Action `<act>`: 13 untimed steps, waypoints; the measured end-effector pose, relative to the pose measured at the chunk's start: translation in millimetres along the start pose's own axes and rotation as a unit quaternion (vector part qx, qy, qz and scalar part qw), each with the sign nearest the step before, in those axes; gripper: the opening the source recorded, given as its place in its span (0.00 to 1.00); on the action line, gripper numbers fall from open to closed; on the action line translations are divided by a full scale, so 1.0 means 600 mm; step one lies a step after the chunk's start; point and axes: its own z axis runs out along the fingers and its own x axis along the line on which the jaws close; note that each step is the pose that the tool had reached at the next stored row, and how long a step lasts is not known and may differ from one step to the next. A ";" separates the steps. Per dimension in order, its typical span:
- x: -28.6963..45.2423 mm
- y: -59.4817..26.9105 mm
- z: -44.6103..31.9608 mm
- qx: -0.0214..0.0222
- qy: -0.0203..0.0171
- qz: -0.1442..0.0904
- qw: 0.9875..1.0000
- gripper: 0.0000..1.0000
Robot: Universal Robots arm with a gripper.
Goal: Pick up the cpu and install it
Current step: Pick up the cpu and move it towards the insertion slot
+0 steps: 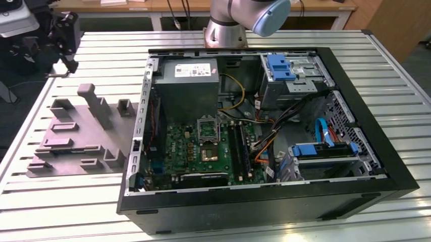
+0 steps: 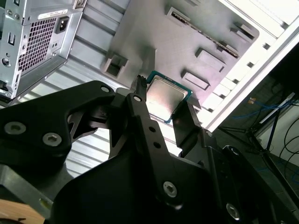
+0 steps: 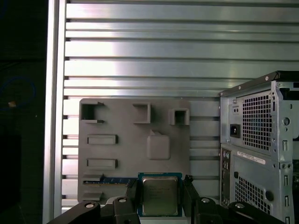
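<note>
End effector [image 2: 164,100] grips cpu [image 3: 160,196] near slatted metal table [image 3: 140,65].

We are counting one cpu [image 3: 160,196], one gripper [image 3: 160,183] with two fingers [image 3: 188,193], and one robot arm [image 1: 235,20]. We are seeing one open computer case [image 1: 269,201], one motherboard [image 1: 181,146] with one metal-framed socket [image 1: 209,151], one power supply [image 1: 192,85] and two blue drive brackets [image 1: 279,67] [image 1: 323,149]. We are also counting one grey fixture plate [image 3: 126,154] and one slatted table [image 3: 140,46].
</note>
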 end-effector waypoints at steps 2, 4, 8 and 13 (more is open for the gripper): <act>-0.001 0.000 0.000 0.000 0.000 0.000 1.000 0.47; -0.003 0.000 0.000 0.000 0.000 0.000 1.000 0.47; -0.007 0.000 0.000 0.000 0.000 0.000 1.000 0.47; -0.010 0.000 0.000 0.000 0.000 0.000 1.000 0.47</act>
